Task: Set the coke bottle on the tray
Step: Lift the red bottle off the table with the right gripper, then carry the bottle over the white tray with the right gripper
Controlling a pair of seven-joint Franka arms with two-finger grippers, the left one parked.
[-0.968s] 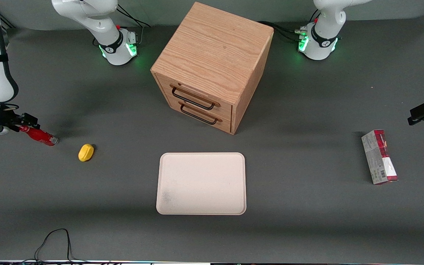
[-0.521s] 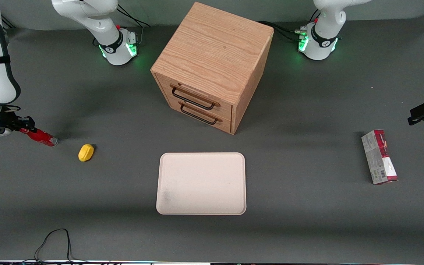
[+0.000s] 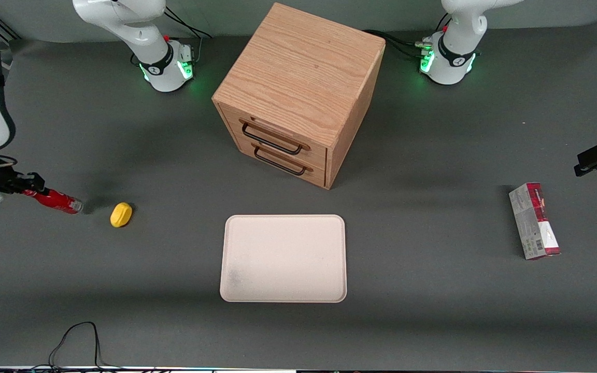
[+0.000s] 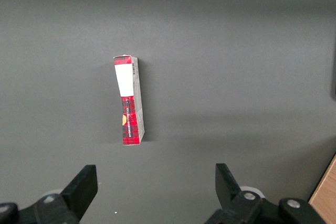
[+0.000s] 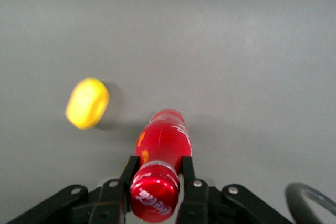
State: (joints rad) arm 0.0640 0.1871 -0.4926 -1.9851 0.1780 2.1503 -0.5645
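The coke bottle (image 3: 54,201) is a slim red bottle with a silvery base, upright at the working arm's end of the table. My right gripper (image 3: 25,189) is shut on its neck just below the red cap. In the right wrist view the gripper (image 5: 156,178) has a black finger on each side of the cap (image 5: 154,192), and the bottle's body (image 5: 164,135) points away from the camera. I cannot tell whether the base touches the table. The pale beige tray (image 3: 283,258) lies flat and bare, in front of the drawer cabinet and nearer to the front camera.
A yellow lump (image 3: 121,214) lies close beside the bottle's base, between bottle and tray; it also shows in the right wrist view (image 5: 87,103). The wooden drawer cabinet (image 3: 298,93) stands mid-table. A red-and-white carton box (image 3: 534,220) lies toward the parked arm's end.
My gripper and the bottle have shifted a little nearer to the front camera, now shut on the neck. The yellow lump and the tray have not moved.
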